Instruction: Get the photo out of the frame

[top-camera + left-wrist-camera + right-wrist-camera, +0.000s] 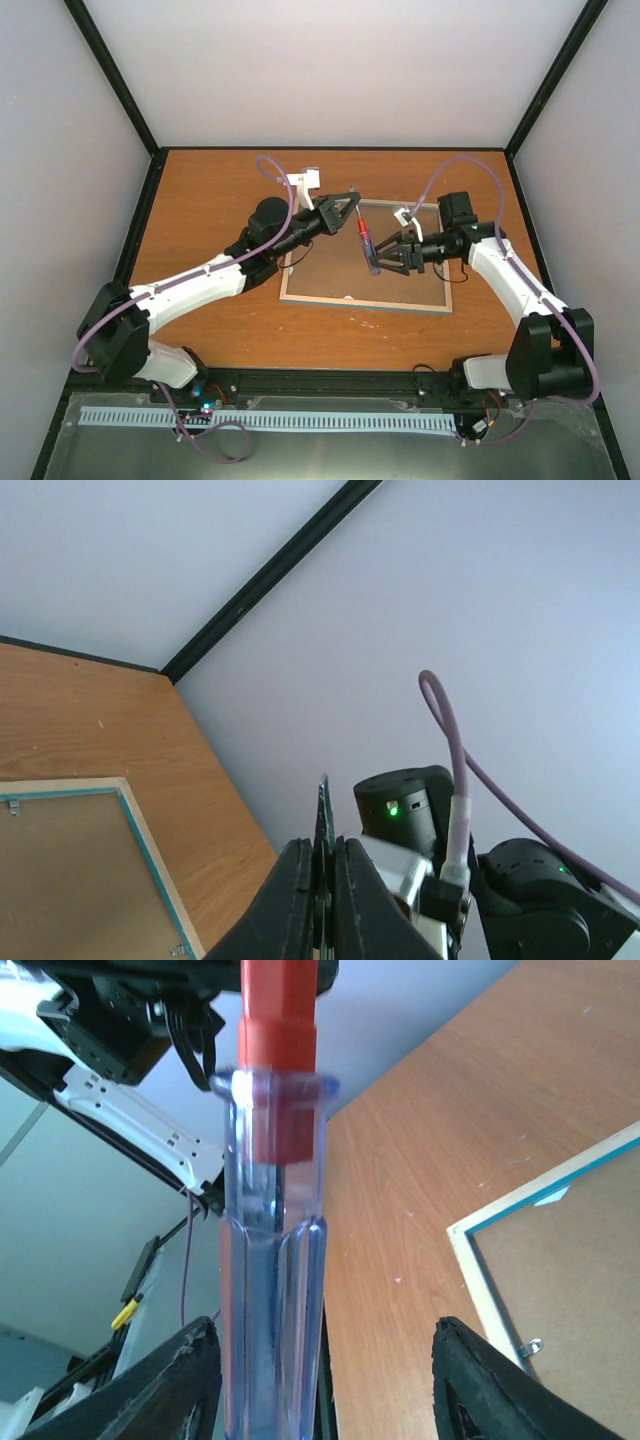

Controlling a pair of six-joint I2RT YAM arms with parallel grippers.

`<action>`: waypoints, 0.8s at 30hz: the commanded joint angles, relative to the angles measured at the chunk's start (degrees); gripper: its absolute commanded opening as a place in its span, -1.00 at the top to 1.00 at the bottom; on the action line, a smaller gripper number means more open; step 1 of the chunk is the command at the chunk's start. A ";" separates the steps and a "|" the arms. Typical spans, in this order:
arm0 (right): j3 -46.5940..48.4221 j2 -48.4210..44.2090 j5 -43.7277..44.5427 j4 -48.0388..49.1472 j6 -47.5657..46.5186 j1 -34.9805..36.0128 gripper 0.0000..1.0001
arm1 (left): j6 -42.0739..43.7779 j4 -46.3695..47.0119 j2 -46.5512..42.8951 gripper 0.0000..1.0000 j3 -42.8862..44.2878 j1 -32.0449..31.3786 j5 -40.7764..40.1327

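Note:
The frame [365, 270] lies back side up on the table, pale wood edge around a brown board; the photo is hidden. My left gripper [348, 204] hovers above the frame's far edge, shut on the thin metal shaft [324, 815] of a screwdriver [367, 245] with a red and clear-blue handle. My right gripper [385, 256] is open, its fingers on both sides of the handle [270, 1260] without closing on it. The left wrist view shows my left gripper [322, 865] and a frame corner [140, 850]. The right wrist view shows my right gripper [325, 1355] and another frame corner [560, 1250].
Small metal clips sit on the frame's back edge [530, 1345] [12, 805]. White enclosure walls with black corner posts [120, 80] stand round the wooden table [200, 200]. The right arm's wrist [405, 815] is close beyond my left fingers.

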 commanded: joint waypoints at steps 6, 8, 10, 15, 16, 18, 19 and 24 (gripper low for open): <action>-0.79 -2.35 2.94 4.53 3.25 3.56 0.46 | -1.53 5.87 -1.16 0.98 -1.00 -0.19 -0.91; 0.14 -2.18 2.63 2.49 1.19 3.57 0.60 | -0.22 5.33 -1.49 0.91 -1.38 -0.17 -0.74; 2.12 -1.59 3.32 -2.94 -3.99 3.55 0.71 | 3.65 1.62 -2.64 0.45 -1.01 -0.19 -0.72; 8.20 1.59 10.42 -19.64 -17.65 3.08 0.81 | 19.91 -18.81 -7.09 -0.23 2.25 -0.19 -5.56; 9.14 2.38 12.84 -21.71 -18.62 3.09 0.82 | 23.48 -22.99 -7.81 -0.23 2.80 -0.19 -6.35; 10.68 3.67 18.34 -23.66 -18.29 3.00 0.86 | 29.58 -30.57 -8.94 -0.17 3.91 -0.23 -7.62; 11.37 4.12 22.41 -23.94 -17.64 3.06 0.89 | 32.02 -34.49 -9.25 -0.13 5.35 -0.37 -8.65; 14.80 5.75 31.15 -28.42 -21.44 3.53 0.94 | 49.69 -46.10 -10.93 -0.03 7.46 -7.14 -17.27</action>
